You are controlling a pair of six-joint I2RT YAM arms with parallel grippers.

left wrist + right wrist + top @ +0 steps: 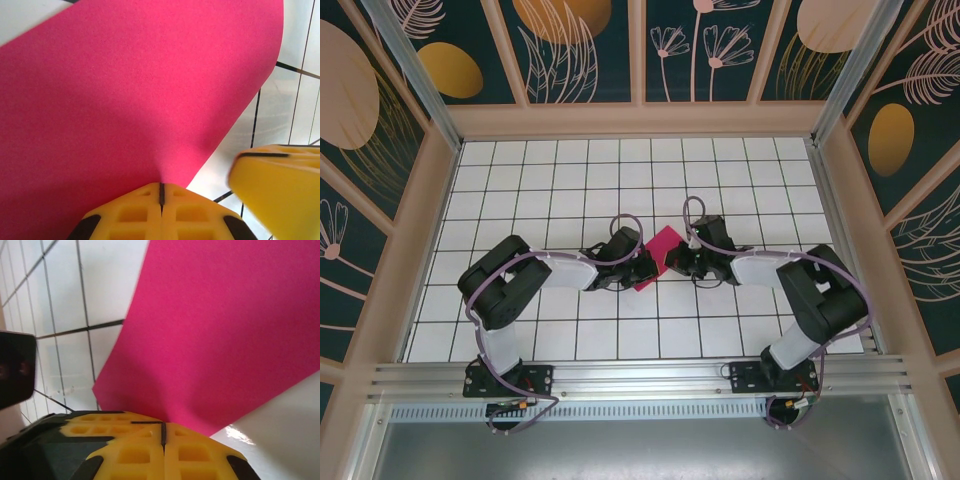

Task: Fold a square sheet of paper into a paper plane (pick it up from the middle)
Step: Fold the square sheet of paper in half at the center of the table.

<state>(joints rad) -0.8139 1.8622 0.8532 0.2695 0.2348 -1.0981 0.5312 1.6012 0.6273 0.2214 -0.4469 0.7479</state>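
Clamping onto the square sheet of paper [125,90], the left claw [161,194] is being shown from its own wrist with its yellow fingers [130,216] pressed tight together, and an edge of the pink sheet is being pinched in the seam between them. The right claw [163,434] is likewise being held clenched, its fingers [135,456] lying flat against each other, with an edge of the same sheet [225,330] being gripped where they meet. From both pinch points the paper is being spread outward and away, bowing slightly rather than lying flat. At the lower right of the left wrist view, a blurred yellow finger [280,192] of the right claw is being shown just beside the sheet. From above, the left claw [647,268] and the right claw [669,262] are being held facing each other near the middle of the bench [560,180], and the pink sheet [658,248] is being carried between them as a small diamond over the white, dark-lined tiles.
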